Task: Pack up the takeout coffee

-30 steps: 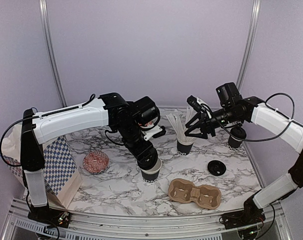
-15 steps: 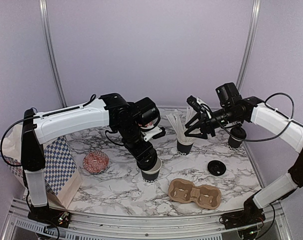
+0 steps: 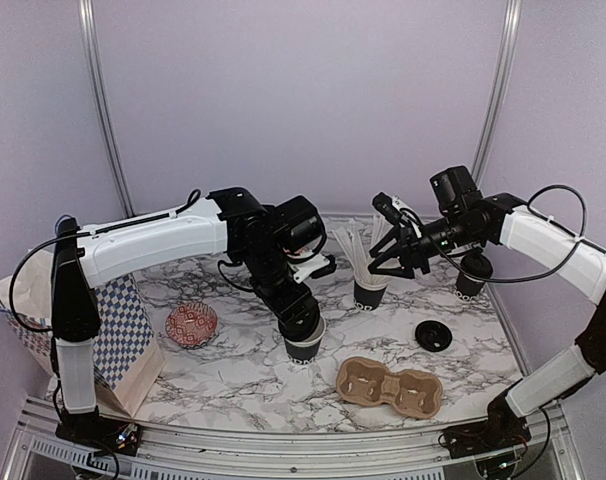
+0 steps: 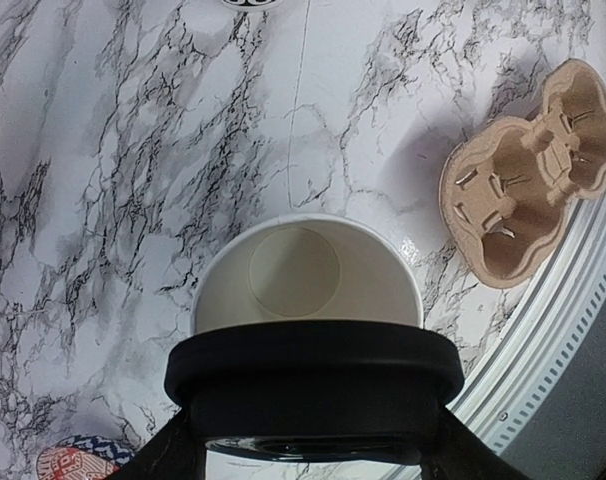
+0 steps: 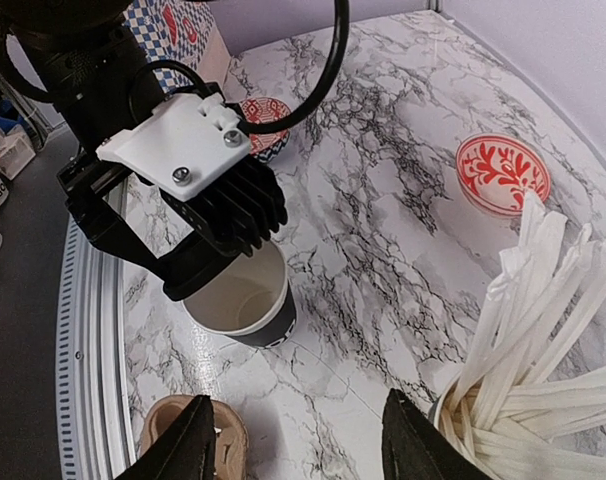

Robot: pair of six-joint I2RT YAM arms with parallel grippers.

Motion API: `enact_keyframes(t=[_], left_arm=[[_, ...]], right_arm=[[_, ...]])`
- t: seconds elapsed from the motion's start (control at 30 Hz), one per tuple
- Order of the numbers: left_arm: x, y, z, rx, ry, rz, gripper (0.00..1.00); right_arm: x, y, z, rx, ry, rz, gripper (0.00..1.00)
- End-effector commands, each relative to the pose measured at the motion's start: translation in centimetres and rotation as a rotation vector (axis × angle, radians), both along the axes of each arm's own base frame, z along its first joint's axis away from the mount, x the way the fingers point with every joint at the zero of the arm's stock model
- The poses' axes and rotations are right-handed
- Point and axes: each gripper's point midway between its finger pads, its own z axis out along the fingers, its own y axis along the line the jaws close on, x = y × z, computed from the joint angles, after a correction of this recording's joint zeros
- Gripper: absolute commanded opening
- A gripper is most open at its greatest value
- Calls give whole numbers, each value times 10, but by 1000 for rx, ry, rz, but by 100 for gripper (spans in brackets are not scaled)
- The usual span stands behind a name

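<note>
Over the marble counter (image 3: 233, 380), the left jaws pinch a round black plastic lid (image 4: 313, 385) above the near rim of the open paper cup (image 4: 303, 270), white inside, standing near the brown pulp carrier (image 3: 388, 386). Pressed off-centre, I reckon it could crumple that thin rim or tip the light cup. The right jaws hang spread, empty, beside the white sticks (image 5: 543, 300).

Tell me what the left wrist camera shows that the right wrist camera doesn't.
Left wrist only: the whole carrier tray, both holes. Right wrist only: the white sticks, the checkered bag, and the left claw from outside. Both: the open cup, with the black lid that claw holds over it, on the marble table.
</note>
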Motion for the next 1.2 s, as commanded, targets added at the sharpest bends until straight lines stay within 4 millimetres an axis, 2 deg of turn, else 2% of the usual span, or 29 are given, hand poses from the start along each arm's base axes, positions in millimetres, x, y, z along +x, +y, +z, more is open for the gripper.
enact_keyframes(t=[0.0,0.1,0.13,0.2,0.33,0.43,0.57,0.67,0.73,0.8,0.83,0.87,0.97,1.07,1.17], left_arm=[[3,-2,-12,29,18,5,75],[8,-5,-9,21,2,13,80],[9,-6,-6,14,-4,15,87],[12,-9,-1,-1,-20,20,89],[19,-14,10,-25,-57,28,91],[24,-15,26,-51,-98,35,92],[37,-9,51,-86,-181,107,90],[39,-7,57,-118,-193,155,88],[40,-5,61,-144,-194,189,86],[43,-1,60,-166,-197,230,85],[45,1,60,-179,-202,250,85],[45,2,59,-194,-202,266,85],[46,2,59,-262,-199,304,85],[42,3,47,-282,-156,329,84],[38,6,34,-281,-115,359,78]], right_arm=[[-4,2,-4,-6,16,20,55],[-4,3,-2,-4,15,19,55],[-4,3,-1,-3,14,20,55],[-4,2,1,-5,16,20,55],[-4,1,3,-19,18,20,55],[-3,0,9,-33,8,15,56],[6,-4,28,-52,-51,-28,56],[19,-9,46,-63,-127,-93,58],[27,-11,57,-55,-170,-140,69],[34,-15,63,-34,-176,-200,94],[37,-16,63,-11,-135,-227,98],[38,-15,60,8,-99,-230,99],[24,-4,50,36,-16,-133,98],[14,4,41,23,7,-84,84],[2,10,23,8,57,-60,75]])
